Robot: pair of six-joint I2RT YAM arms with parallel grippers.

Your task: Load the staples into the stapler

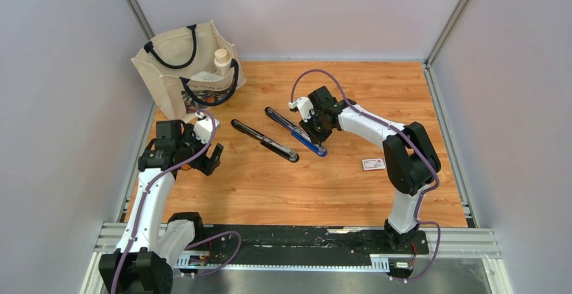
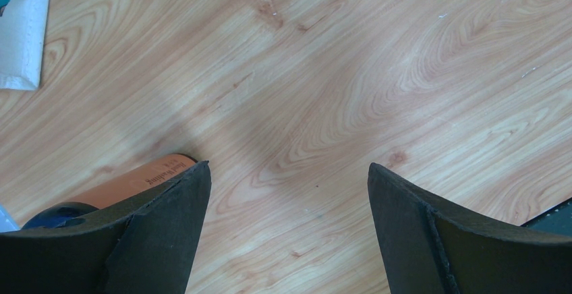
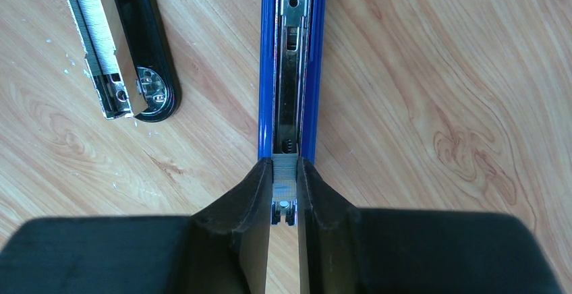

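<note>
Bright, even light — soft shadow by left claw (image 2: 289, 166).

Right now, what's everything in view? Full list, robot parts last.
tote bag: 1, cream with black handles, far-left corner of the table
bottle: 1, white, sticking out of the tote bag
black stapler: 1, black, opened flat, table centre, staples in its channel
blue stapler: 1, blue, opened flat, just right of the black stapler
staple strip: 1, grey, at the blue stapler's near end
staple box: 1, white with red print, right of both staplers
orange item: 1, orange with print, beside the left fingers, identity unclear
table: 1, light wood
left gripper: 1, black, open, empty, left side
right gripper: 1, black, closed on the staple strip
</note>
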